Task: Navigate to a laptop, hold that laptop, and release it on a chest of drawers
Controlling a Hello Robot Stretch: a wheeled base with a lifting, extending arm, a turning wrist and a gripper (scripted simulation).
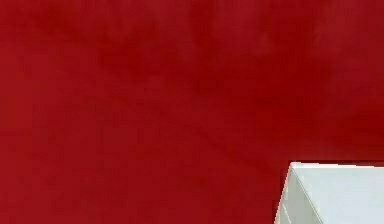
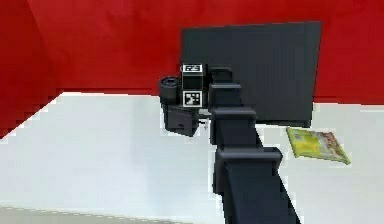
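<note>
Your arm (image 2: pixel 240 140) reaches out over a white surface (image 2: pixel 90 150). The tool (image 2: pixel 170 100) sits at its far end, low over that surface and just beside the left edge of a dark upright panel (image 2: pixel 260 70) that stands against the red wall (image 2: pixel 80 40). You cannot tell from here whether the fingers are spread or pressed together. With the panel and the tabletop so close behind them, you cannot tell whether they hold anything either. The panel may be the laptop's raised lid, though it could as well be a screen of another kind; no keyboard half can be made out. A yellow-green booklet (image 2: pixel 317 143) lies flat on the surface, right of the arm and well apart from the tool. Ahead of you is more red wall, with the corner of a white cabinet (image 1: pixel 335 195) low at the forward view's right. My judgement is that you are at the reach, either taking hold or setting down, and nothing here says which. Your next move calls for settling that first. If the grasp is not yet made, bring the tool squarely onto the panel's base before you lift. If this is the chest of drawers, let go only over bare surface.
</note>
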